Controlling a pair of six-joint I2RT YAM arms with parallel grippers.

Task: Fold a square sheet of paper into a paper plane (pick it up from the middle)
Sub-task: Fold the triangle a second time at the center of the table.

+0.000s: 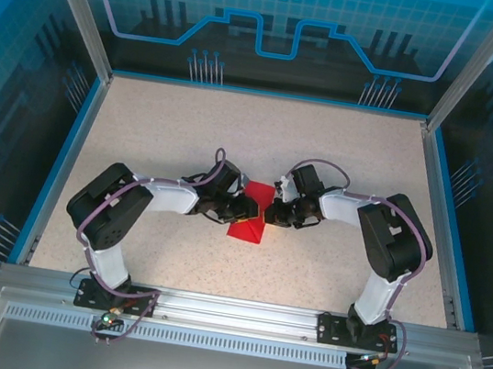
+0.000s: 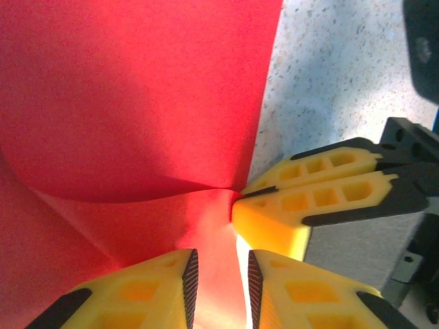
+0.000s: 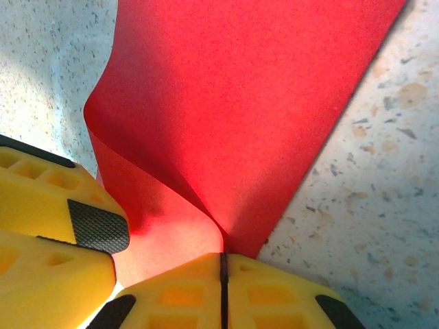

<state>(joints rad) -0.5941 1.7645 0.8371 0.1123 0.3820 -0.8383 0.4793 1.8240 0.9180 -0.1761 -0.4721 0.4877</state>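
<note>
The right claw [image 3: 221, 264] pinches a fold in the red sheet [image 3: 240, 103]; opposite, the left claw [image 2: 218, 274], jaws parted, apparently straddles it.

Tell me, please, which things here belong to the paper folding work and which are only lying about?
Belonging to the job:
- square sheet of paper, red, partly bent
- right gripper, fingers shut on the sheet's edge
- left gripper, fingers apart at the sheet

Only surroundings:
- speckled table
- blue enclosure walls
</note>
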